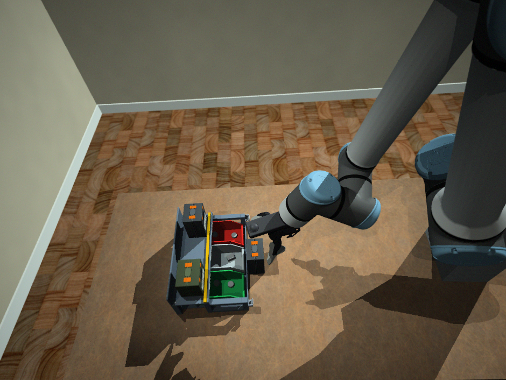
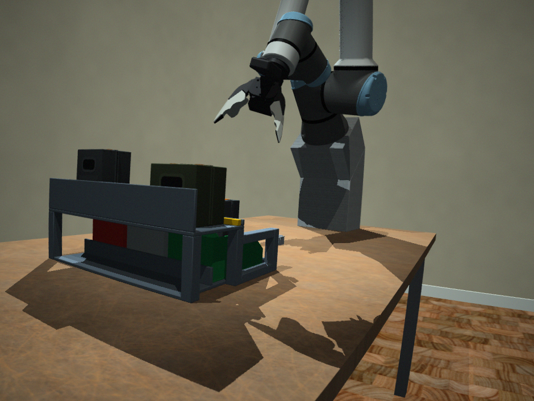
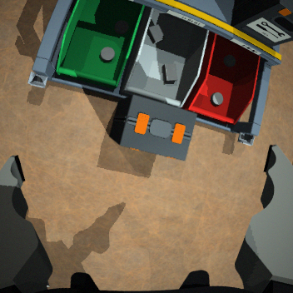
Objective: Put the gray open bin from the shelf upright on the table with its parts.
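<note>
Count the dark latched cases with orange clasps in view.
3. A black case and an olive-green case sit on the shelf's top deck; a dark gray case stands on the table right in front of the gray open bin. None seem hidden.

Gray open bin point(image 3: 166, 62) sits upright in the shelf's point(image 3: 46, 68) lower tier, middle slot, green bin point(image 3: 97, 46) one side, red bin point(image 3: 222, 79) the other; small dark parts point(image 3: 168, 74) lie inside.
</note>
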`<state>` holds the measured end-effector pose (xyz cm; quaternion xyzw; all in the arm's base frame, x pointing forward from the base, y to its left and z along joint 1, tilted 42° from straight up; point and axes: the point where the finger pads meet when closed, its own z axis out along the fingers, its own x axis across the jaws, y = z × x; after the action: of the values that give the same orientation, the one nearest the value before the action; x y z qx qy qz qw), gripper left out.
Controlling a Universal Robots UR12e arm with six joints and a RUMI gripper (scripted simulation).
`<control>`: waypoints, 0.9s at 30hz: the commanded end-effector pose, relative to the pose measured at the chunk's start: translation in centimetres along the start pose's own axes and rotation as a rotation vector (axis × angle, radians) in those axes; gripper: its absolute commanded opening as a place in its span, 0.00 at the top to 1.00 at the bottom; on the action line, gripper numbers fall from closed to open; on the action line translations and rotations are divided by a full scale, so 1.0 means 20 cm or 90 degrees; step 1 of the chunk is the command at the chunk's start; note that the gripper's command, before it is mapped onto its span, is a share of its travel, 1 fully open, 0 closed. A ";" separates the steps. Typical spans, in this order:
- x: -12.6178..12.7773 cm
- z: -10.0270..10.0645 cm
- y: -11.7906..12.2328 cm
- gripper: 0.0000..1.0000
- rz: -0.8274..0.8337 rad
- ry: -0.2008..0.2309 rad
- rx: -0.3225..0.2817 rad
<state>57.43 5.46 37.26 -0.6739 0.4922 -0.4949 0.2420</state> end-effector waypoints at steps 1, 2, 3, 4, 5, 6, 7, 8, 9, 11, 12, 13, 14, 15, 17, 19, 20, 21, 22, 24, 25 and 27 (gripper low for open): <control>0.01 0.01 -0.02 0.00 0.000 0.000 0.001; 0.01 0.01 -0.02 0.00 0.000 0.000 0.001; 0.01 0.01 -0.02 0.00 0.000 0.000 0.001; 0.01 0.01 -0.02 0.00 0.000 0.000 0.001; 0.01 0.01 -0.02 0.00 0.000 0.000 0.001; 0.01 0.01 -0.02 0.00 0.000 0.000 0.001; 0.01 0.01 -0.02 0.00 0.000 0.000 0.001; 0.01 0.01 -0.02 0.00 0.000 0.000 0.001; 0.01 0.01 -0.02 0.00 0.000 0.000 0.001; 0.01 0.01 -0.02 0.00 0.000 0.000 0.001; 0.01 0.01 -0.02 0.00 0.000 0.000 0.001; 0.01 0.01 -0.02 0.00 0.000 0.000 0.001; 0.01 0.01 -0.02 0.00 0.000 0.000 0.001; 0.02 0.05 0.00 0.00 -0.031 -0.011 -0.003; 0.03 0.14 0.04 0.00 -0.092 -0.034 -0.011; 0.05 0.24 0.07 0.00 -0.154 -0.057 -0.019; 0.05 0.24 0.07 0.00 -0.154 -0.057 -0.019; 0.05 0.24 0.07 0.00 -0.154 -0.057 -0.019; 0.05 0.24 0.07 0.00 -0.154 -0.057 -0.019; 0.05 0.24 0.07 0.00 -0.154 -0.057 -0.019; 0.05 0.24 0.07 0.00 -0.154 -0.057 -0.019; 0.05 0.24 0.07 0.00 -0.154 -0.057 -0.019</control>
<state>60.92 3.29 34.70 -0.7495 0.4088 -0.4837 0.1929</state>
